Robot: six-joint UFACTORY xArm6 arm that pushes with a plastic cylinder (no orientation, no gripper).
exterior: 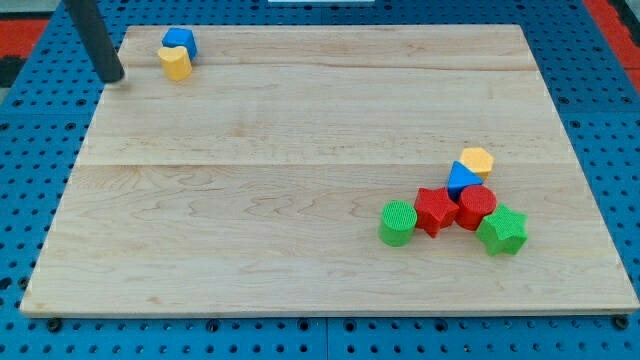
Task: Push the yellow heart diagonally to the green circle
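Note:
The yellow heart lies near the board's top left corner, touching a blue block just above it. The green circle stands at the lower right, at the left end of a cluster of blocks. My tip is at the board's top left edge, to the left of the yellow heart with a small gap between them. The rod rises out of the view's top.
The cluster by the green circle holds a red star, a red cylinder, a green star, a blue triangle and a yellow hexagon. The wooden board lies on a blue pegboard.

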